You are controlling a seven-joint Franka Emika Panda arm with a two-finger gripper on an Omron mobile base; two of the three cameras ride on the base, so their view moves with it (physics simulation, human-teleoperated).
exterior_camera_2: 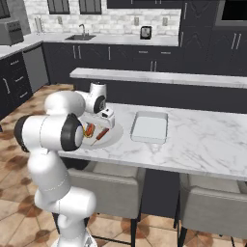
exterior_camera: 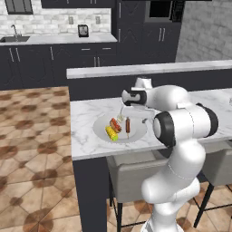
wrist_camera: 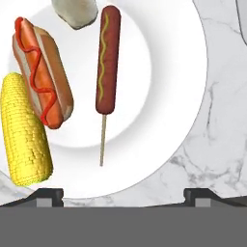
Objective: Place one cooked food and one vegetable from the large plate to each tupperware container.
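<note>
corn cob [wrist_camera: 24, 130] sits nearest, off to one side; the corn dog [wrist_camera: 107, 58] runs lengthwise away from the wide-open, empty gripper [wrist_camera: 123, 195] on the large plate [wrist_camera: 164, 144].

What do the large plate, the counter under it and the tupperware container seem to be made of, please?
The large plate looks like glazed ceramic: plain white, smooth, softly shaded toward the rim. The counter looks like polished marble, white with grey veining, though it could be an imitation. The tupperware container looks like matte translucent-white plastic, with rounded corners and a raised rim.
</note>
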